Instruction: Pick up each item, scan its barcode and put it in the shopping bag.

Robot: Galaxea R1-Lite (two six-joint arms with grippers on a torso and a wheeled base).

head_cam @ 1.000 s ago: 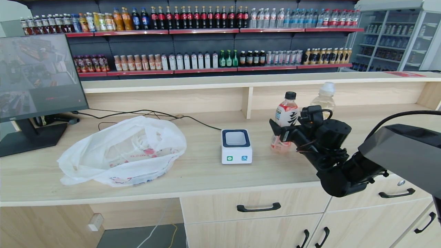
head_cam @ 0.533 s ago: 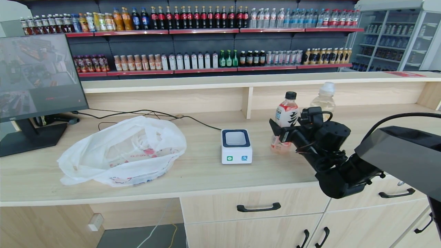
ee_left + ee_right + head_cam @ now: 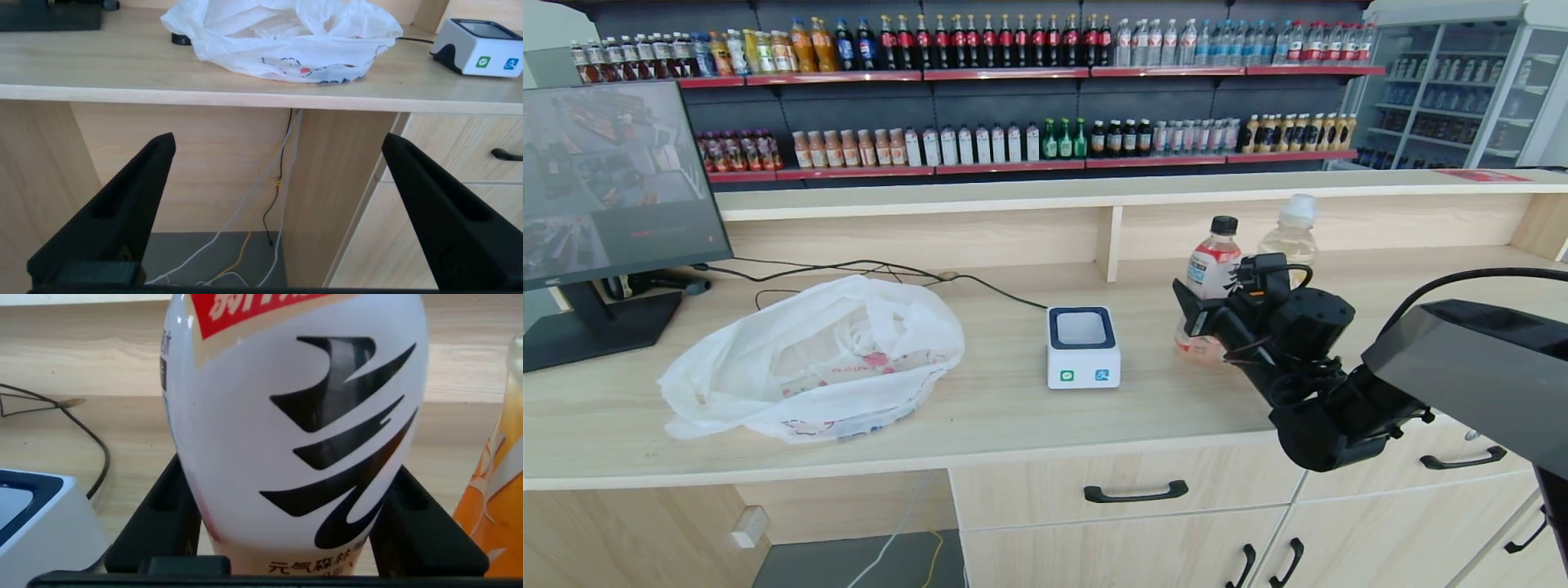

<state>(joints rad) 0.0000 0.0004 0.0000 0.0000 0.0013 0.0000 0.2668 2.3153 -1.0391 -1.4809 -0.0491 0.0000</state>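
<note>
Gripping the black-capped bottle (image 3: 1211, 260), the right gripper (image 3: 1202, 317) partly hides its lower half.

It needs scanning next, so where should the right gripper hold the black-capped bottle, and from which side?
Around the labelled mid-body of the black-capped bottle, coming from the robot's side. It stands upright with round walls, the white-capped bottle stands behind it, and the right gripper has its jaws against both sides there.
</note>
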